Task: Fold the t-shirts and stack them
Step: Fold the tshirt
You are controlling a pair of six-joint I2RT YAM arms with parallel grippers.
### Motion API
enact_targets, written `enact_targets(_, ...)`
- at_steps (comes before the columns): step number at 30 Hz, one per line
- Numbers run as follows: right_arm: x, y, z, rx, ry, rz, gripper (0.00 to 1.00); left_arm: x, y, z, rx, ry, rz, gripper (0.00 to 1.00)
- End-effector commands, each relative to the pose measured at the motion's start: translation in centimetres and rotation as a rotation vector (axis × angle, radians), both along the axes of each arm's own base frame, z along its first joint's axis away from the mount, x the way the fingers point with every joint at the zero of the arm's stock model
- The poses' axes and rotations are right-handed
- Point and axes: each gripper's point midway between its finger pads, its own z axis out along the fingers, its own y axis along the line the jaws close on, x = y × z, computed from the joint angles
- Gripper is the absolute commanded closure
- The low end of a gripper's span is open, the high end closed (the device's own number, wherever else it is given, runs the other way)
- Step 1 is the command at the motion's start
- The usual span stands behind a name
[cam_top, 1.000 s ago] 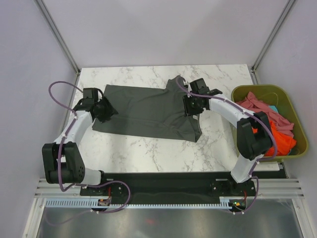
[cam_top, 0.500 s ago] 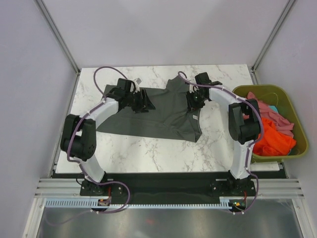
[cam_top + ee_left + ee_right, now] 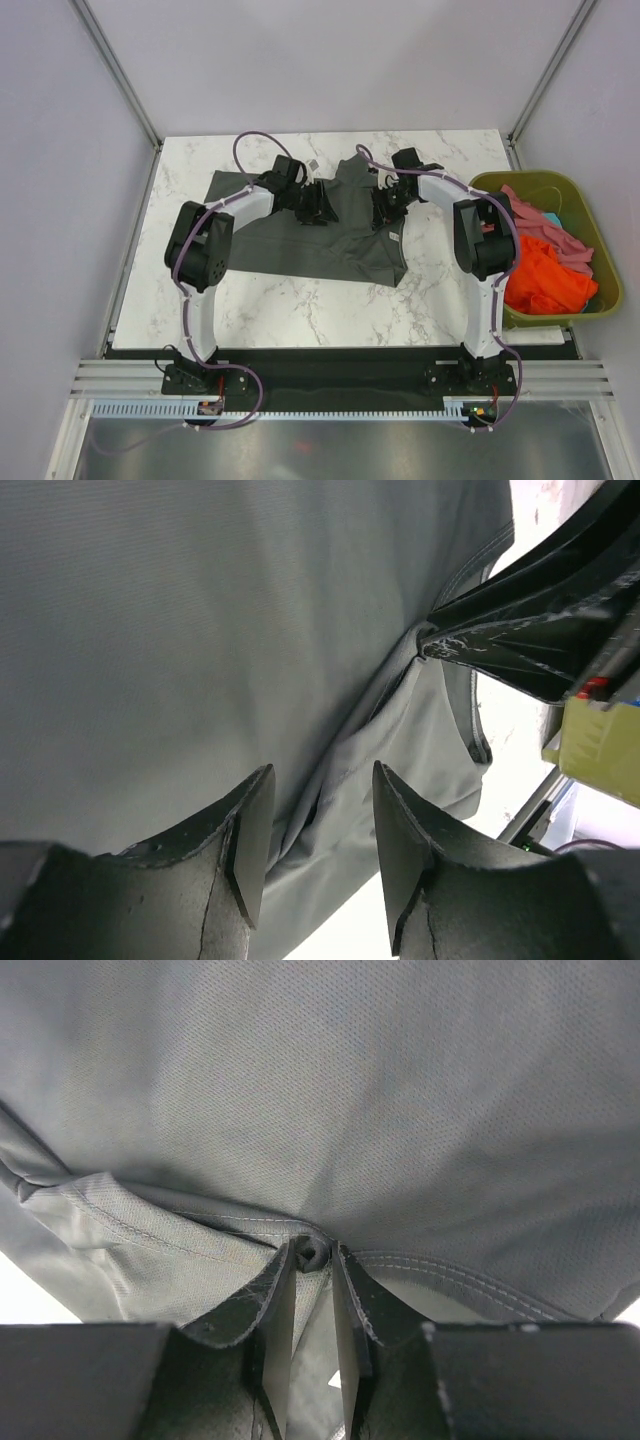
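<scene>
Top view, subject: tee [image 3: 290, 240], dark grey, spread flat on the table [image 3: 300, 310], with its long axis running left to right.
Spare stock: other tees [image 3: 545, 250], pink and orange, heaped in the bin [image 3: 480, 185] at the right, well apart from the work.
Grip, right: my right claw [image 3: 312, 1260] is all but closed. It pinches a small bunched fold of the tee just above a stitched hem.
Grip, left: my left claw [image 3: 315, 850] stands with its jaws apart. A ridge of cloth runs through the gap, and nothing looks clamped.
Key relation: both claws sit on the far half of the tee, near each other, the left about mid-length and the right toward the right end. Most of the cloth lies to the left of them and toward my bases.
Judgement: the left claw must close on its ridge before any fold across the long axis can start. The left arm is nearer to the free cloth.
Change over one second: the left claw was at the tee's left edge and is now near the middle. The right claw is about where it was. The tee's outline is little altered.
</scene>
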Motion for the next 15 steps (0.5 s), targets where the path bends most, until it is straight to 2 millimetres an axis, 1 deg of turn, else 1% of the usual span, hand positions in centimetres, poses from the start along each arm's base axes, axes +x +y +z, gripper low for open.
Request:
enact_targets(1,0.9,0.6,0.8,0.032,-0.034,0.04,0.71,0.0,-2.7,0.1,-0.039,-0.032,-0.083,0.49)
enact_targets(6,1.2,0.8,1.0,0.035,-0.044,0.039,0.74,-0.3,-3.6,-0.5,-0.034,-0.026,-0.1,0.49)
enact_targets(9,1.5,1.1,1.2,0.049,-0.048,0.036,0.79,-0.5,-4.3,-0.9,-0.03,-0.026,-0.118,0.49)
enact_targets(10,1.5,1.1,1.0,0.055,-0.039,0.028,0.83,-0.6,-4.5,-0.9,-0.031,-0.026,-0.123,0.49)
enact_targets(11,1.5,1.2,1.0,0.059,-0.035,0.024,0.84,-0.8,-4.7,-1.3,-0.029,-0.016,-0.126,0.49)
enact_targets(15,1.7,1.8,1.5,0.092,-0.034,0.022,0.9,-1.1,-5.2,-2.0,-0.026,-0.004,-0.138,0.51)
